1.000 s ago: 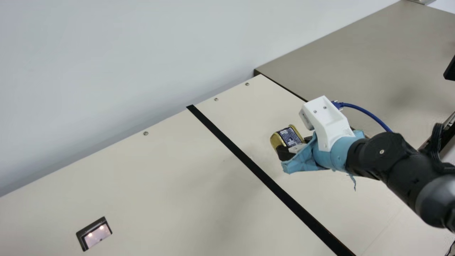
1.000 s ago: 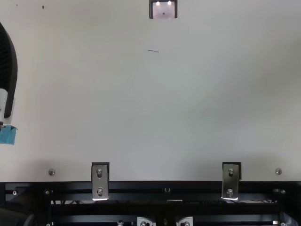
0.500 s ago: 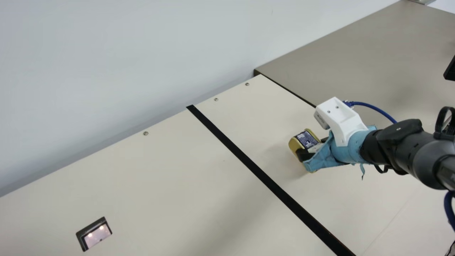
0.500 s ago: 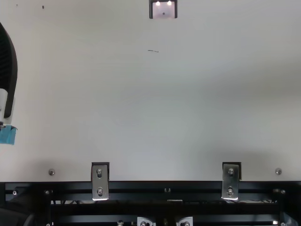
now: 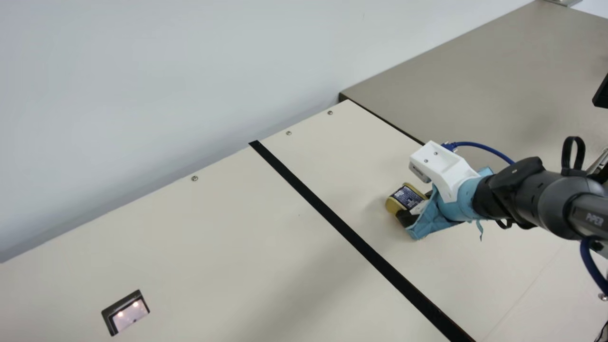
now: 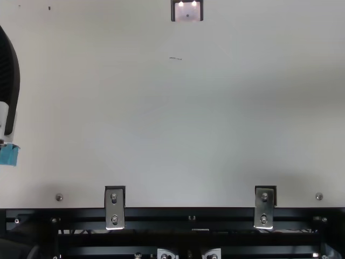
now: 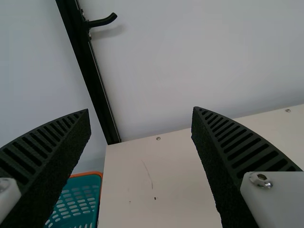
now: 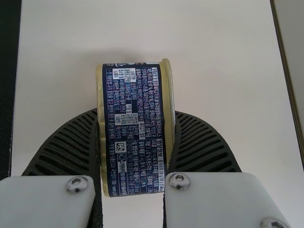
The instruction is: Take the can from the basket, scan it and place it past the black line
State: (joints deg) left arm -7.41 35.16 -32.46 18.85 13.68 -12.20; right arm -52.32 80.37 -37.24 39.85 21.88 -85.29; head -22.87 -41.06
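Right, in the main view my right arm (image 5: 513, 194) has the can (image 5: 405, 198) out on the far side of the black line (image 5: 361, 242) from what I take to be the scanner window (image 5: 128, 313). It is low over the cream surface (image 5: 190, 266), though I can't tell whether it touches. I judge this to be the set-down, so I'd ease down gently and stop at first contact, keeping well off the line. From the top view, one black finger (image 6: 9, 81) of my left jaws sits at the edge; I'd leave that arm parked. The left wrist view has those jaws standing wide apart with nothing between them, and the teal basket (image 7: 76, 202) beyond, its rim orange. Through the right wrist view, my right jaws are closed on the can by its two ends, its curved label towards me. Released like this it would rest on its round side and could roll, so I'd level it first, part the jaws slowly and evenly, then back straight out without brushing either rim.
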